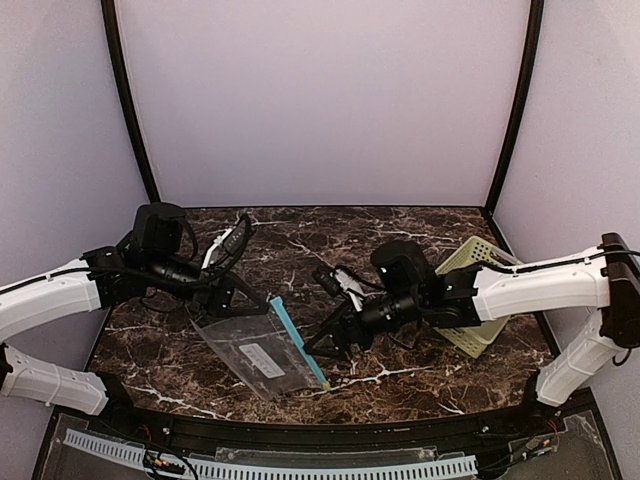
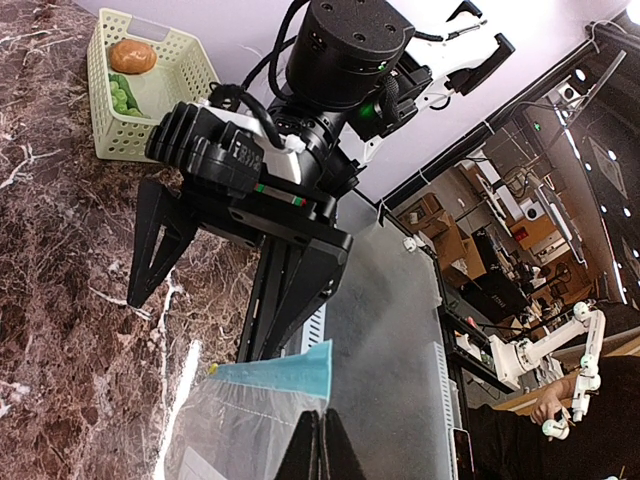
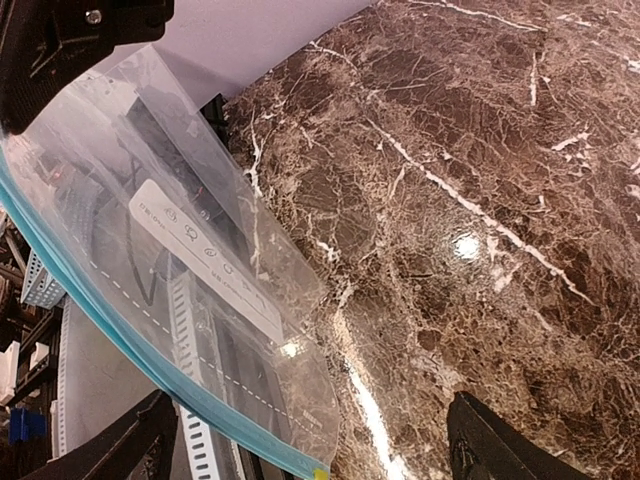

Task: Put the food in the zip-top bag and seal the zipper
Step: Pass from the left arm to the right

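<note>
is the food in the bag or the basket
In the pale green slotted basket: the brown oval and green lumpy vegetable lie inside it.

Four things on or over the worktop [image 1: 420,225].
One zip-top bag [image 1: 262,348] at seven o'clock; one basket [image 1: 470,258] at three, holding one green vegetable [image 2: 121,92], one brown oval [image 2: 132,56].

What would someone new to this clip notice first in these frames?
The clear zip-top bag is held up over the table's near left part. The left gripper pinches its far edge, and its teal zipper faces the open right gripper. The food is not in it: the brown oval and green vegetable lie in the pale green basket on the right side of the table.
</note>
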Motion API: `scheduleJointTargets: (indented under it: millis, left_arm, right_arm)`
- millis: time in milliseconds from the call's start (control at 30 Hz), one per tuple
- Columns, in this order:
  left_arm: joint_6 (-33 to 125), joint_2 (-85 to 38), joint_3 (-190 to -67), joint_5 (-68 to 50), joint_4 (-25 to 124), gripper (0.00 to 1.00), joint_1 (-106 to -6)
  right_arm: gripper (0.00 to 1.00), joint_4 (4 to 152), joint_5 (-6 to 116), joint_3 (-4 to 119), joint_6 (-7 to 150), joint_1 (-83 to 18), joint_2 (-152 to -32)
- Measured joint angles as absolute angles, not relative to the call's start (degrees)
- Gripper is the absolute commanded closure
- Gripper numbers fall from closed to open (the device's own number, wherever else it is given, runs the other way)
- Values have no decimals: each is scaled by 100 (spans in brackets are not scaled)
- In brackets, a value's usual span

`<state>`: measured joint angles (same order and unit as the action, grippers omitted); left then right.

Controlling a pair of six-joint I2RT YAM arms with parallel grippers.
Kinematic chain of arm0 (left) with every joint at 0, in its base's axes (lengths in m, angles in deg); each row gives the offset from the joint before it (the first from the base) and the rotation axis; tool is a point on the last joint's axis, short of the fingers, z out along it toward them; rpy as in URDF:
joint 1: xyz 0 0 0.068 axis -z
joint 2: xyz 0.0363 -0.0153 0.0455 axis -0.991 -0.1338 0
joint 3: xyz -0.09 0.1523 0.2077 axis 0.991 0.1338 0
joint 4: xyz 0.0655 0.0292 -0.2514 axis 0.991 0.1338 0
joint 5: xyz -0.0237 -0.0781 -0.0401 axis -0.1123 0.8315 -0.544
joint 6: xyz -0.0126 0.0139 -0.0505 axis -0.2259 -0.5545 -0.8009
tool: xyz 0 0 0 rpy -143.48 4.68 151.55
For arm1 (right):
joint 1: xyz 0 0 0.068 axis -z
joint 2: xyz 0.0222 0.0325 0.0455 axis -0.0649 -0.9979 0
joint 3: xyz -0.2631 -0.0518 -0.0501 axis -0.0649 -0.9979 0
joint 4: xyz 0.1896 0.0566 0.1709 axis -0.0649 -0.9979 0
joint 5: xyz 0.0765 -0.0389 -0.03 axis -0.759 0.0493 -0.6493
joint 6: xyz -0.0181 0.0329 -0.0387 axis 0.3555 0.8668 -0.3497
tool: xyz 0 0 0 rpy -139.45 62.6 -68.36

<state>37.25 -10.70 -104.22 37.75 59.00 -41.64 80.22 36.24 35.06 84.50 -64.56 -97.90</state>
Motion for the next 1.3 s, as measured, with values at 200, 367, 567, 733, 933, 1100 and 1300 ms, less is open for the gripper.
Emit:
scheduleJointTargets:
  millis: [200, 367, 567, 733, 933, 1100, 1300]
  left_arm:
    - [3705, -1070, -10422, 3775, 5881, 99, -4164]
    - [3686, -1070, -10422, 3775, 5868, 99, -4164]
    - [3684, -1070, -10422, 3775, 5868, 99, -4164]
    - [3684, -1070, -10422, 3775, 5868, 99, -4164]
    - [3684, -1074, -10422, 3775, 5865, 99, -4164]
    - [3686, -1123, -10422, 3777, 5865, 99, -4164]
    - [3686, -1184, -10422, 3779, 5863, 99, -4164]
  right_arm:
    - [8, 8076, 3589, 3440, 8450, -6231, -9565]
    - [8, 8166, 3532, 3414, 8452, -6141, -9482]
    - [9, 8225, 3385, 3412, 8452, -6141, -9545]
    - [9, 8236, 3300, 3412, 8448, -6141, -9635]
    - [10, 8229, 3252, 3414, 8402, -6163, -9799]
    - [10, 8227, 3239, 3432, 8360, -6213, -9897]
    - [10, 8227, 3208, 3460, 8323, -6279, -9937]
